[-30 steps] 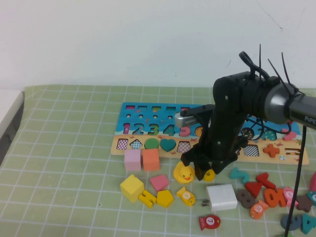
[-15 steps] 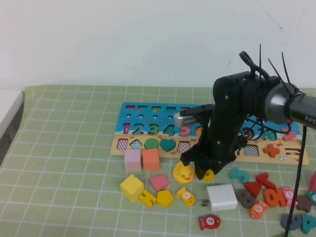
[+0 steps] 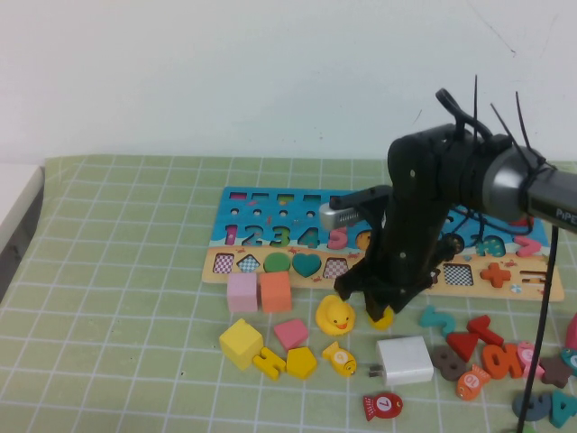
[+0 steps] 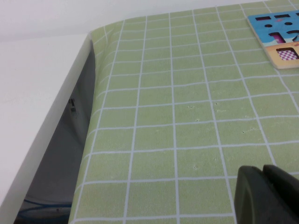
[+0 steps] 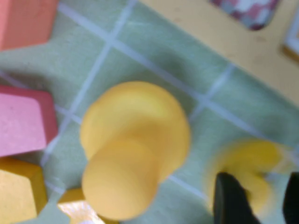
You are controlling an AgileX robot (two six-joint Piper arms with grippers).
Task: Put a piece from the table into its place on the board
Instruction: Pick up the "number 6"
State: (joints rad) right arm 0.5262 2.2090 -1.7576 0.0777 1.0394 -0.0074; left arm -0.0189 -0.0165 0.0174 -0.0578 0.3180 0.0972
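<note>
The piece [image 3: 383, 317], a small flat yellow shape, lies on the table [image 3: 135, 271] just right of the yellow duck [image 3: 335, 316] and in front of the board [image 3: 270, 203]. My right gripper [image 3: 379, 309] is down over it. In the right wrist view the gripper [image 5: 259, 186] stands open, one black finger [image 5: 229, 200] on each side of the blurred piece [image 5: 252, 163], the duck [image 5: 135, 140] close beside. I cannot tell whether the fingers touch it. My left gripper [image 4: 268, 196] is shut and empty, high over the bare table [image 4: 154, 116], with a board corner [image 4: 275, 32] far off.
Pink [image 3: 242, 292] and orange [image 3: 275, 290] cubes, yellow blocks [image 3: 241, 342], a pink block [image 3: 290, 333] and a white charger [image 3: 405, 360] crowd round the piece. Several loose numerals [image 3: 487, 352] lie to the right. A white ledge [image 4: 37, 107] borders the table's left edge.
My right arm has barely moved, and the duck shows about as before. The piece and the other things stay where they were.
</note>
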